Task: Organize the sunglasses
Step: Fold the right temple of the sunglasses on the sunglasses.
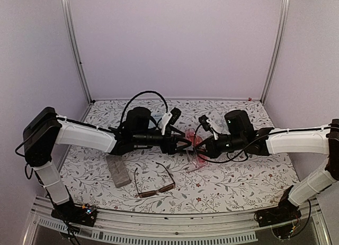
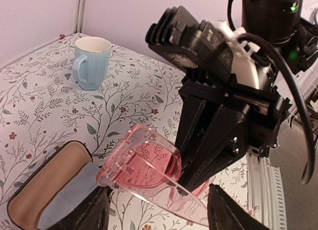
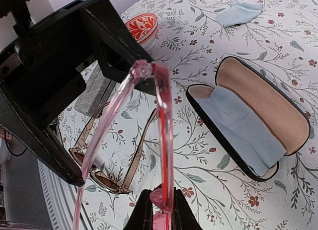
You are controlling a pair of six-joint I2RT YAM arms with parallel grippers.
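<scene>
At the centre of the top view, the pink sunglasses (image 1: 195, 145) hang above the surface (image 1: 238, 179), clamped by the frame in the fingers of the right gripper (image 3: 159, 212). The left gripper (image 2: 160, 212) has its fingers apart around a temple. The brown sunglasses (image 1: 157, 190) lie unfolded at lower centre. The open black case (image 3: 248, 123) holds only a cloth, so neither pair looks stowed yet.

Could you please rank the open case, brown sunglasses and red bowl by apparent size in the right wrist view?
1. open case
2. brown sunglasses, partly hidden
3. red bowl, farthest, partly hidden
</scene>
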